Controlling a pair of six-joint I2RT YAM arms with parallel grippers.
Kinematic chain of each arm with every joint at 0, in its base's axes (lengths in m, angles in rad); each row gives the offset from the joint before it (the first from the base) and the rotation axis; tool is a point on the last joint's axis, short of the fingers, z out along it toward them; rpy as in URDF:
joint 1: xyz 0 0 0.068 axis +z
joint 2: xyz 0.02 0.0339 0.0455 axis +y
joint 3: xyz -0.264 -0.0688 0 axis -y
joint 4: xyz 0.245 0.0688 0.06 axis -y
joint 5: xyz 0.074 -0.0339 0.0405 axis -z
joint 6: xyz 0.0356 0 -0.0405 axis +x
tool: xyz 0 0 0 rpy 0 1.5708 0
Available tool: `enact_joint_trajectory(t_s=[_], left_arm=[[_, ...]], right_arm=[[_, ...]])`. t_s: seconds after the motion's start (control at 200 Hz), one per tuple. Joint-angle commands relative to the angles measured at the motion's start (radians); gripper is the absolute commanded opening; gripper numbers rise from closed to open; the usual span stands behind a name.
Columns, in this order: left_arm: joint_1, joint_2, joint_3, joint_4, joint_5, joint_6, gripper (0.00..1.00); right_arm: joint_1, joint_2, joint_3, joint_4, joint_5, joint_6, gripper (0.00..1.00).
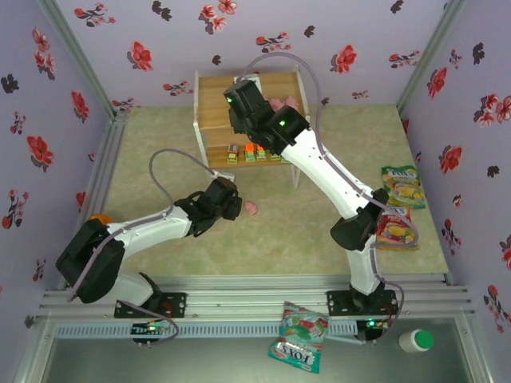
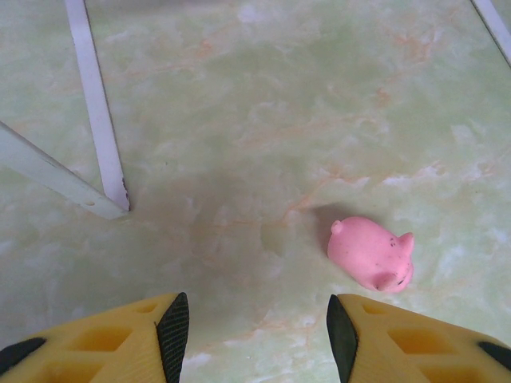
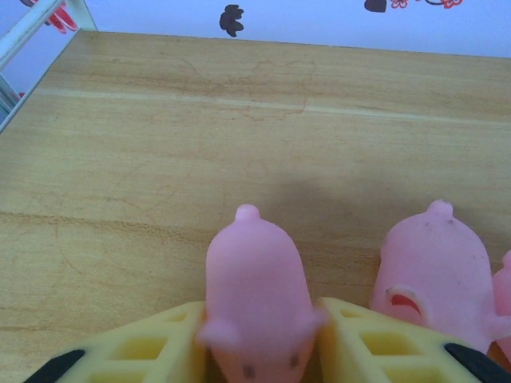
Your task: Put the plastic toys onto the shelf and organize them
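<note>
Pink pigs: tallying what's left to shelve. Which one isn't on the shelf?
The pig lying on the table ahead of the open left gripper. The others sit atop the shelf, one between the fingers of the right gripper.

Pink pig [image 3: 255,295]; pale wood shelf [image 3: 200,144]; walls [image 1: 120,32] lilac, red-flowered; blocks [image 1: 251,155] perhaps green-orange.

Top external: mounted high behind the arm bases [image 1: 152,307], tilted down; table [image 1: 319,239] covered, shelf [image 1: 211,100] at its far end. Left wrist: pointed down at the table just before the shelf legs [image 2: 97,120], close range, loose pig [image 2: 371,254] framed. Right wrist: held low over the shelf's top board [image 3: 200,120], back wall [image 3: 319,16] faced, shelf-top pig [image 3: 255,287] very near. Shelf shared by all three; loose pig by top external and left wrist.
</note>
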Motion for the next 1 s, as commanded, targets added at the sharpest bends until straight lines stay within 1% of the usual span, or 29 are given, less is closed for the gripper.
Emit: enact_joint_trajectory(t_s=[0.0,0.24,0.59,0.76,0.995], left_arm=[[-0.008,0.010,0.029,-0.004,0.004,0.021,0.54],[-0.008,0.010,0.030,-0.004,0.003,0.020,0.53],[-0.008,0.014,0.030,-0.004,0.005,0.021,0.53],[-0.008,0.010,0.027,-0.003,0.005,0.019,0.53],[-0.008,0.006,0.024,0.001,0.003,0.017,0.54]], right_arm=[[0.010,0.021,0.047,-0.023,-0.009,-0.028,0.43],[0.018,0.015,0.063,-0.031,0.003,-0.038,0.45],[0.056,-0.042,0.059,-0.041,0.067,-0.062,0.47],[0.081,-0.118,-0.028,-0.017,0.108,-0.073,0.48],[0.082,-0.253,-0.191,0.017,0.149,-0.071,0.48]])
